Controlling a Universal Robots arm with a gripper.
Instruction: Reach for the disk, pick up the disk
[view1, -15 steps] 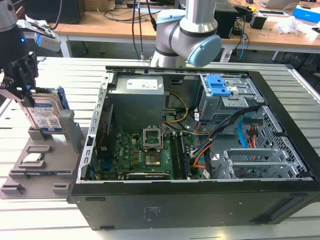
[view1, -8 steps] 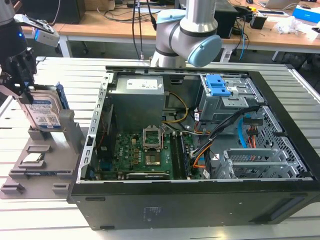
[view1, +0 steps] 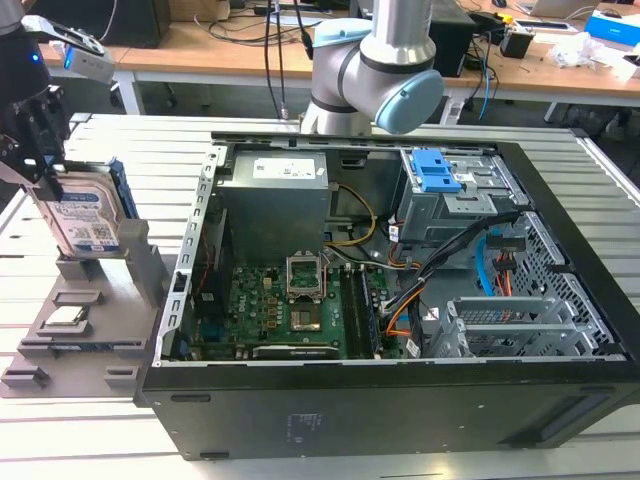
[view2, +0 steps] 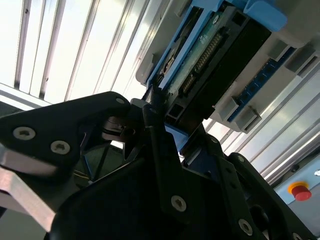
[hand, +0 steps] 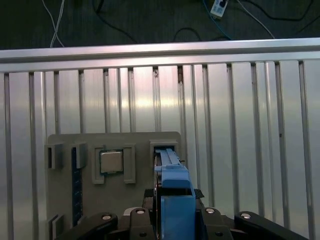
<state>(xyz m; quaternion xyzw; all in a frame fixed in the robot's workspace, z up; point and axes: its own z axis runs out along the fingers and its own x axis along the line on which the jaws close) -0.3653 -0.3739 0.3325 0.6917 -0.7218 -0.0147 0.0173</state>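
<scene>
The disk (view1: 88, 215) stands on edge in the upright slot of a grey holder (view1: 115, 285) at the exterior view's left, its white-and-blue label facing the camera and a blue carrier along its rim. My gripper (view1: 48, 165) comes down on its upper corner and is shut on the disk. In the first wrist view the blue carrier edge of the disk (hand: 172, 182) runs between the black fingers of my gripper (hand: 175, 215). The second wrist view has the disk's connector end (view2: 210, 55) just past a thin black finger (view2: 156, 130).
A small silver chip (view1: 63, 316) lies in a recess of the holder beside the disk (hand: 111, 161). An open computer case (view1: 400, 400) takes up the middle of the slatted metal table, with the arm's base (view1: 375, 70) behind it. A red button (view2: 300, 191) sits nearby.
</scene>
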